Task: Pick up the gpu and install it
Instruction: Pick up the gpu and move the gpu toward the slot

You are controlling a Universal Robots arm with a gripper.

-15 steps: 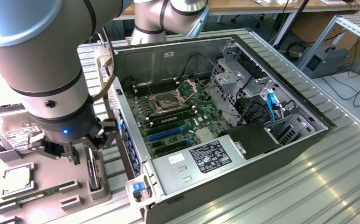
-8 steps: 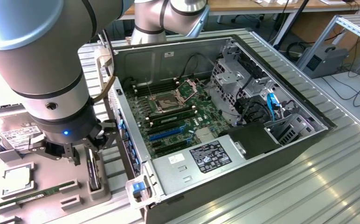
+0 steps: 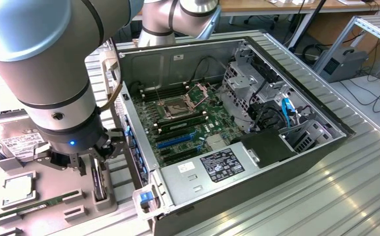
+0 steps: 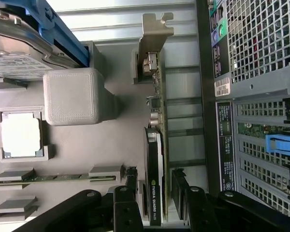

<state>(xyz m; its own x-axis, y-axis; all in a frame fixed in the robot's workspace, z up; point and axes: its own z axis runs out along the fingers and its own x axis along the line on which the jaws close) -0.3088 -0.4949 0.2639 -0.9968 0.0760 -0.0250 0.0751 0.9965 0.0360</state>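
— As my wrist camera shows it, where is the thin flat black GPU card (image 4: pixel 153 145) with silver metal bracket (image 4: pixel 152 34)?
— On edge in the grey plastic tray (image 4: pixel 116 145) below, between the black claw's (image 4: pixel 153 171) spread fingers (image 4: pixel 131 181); neither touches it.

Bright even light, glare on the ribbed table (image 3: pixel 364 189), soft shadow inside the case (image 3: pixel 164 61)
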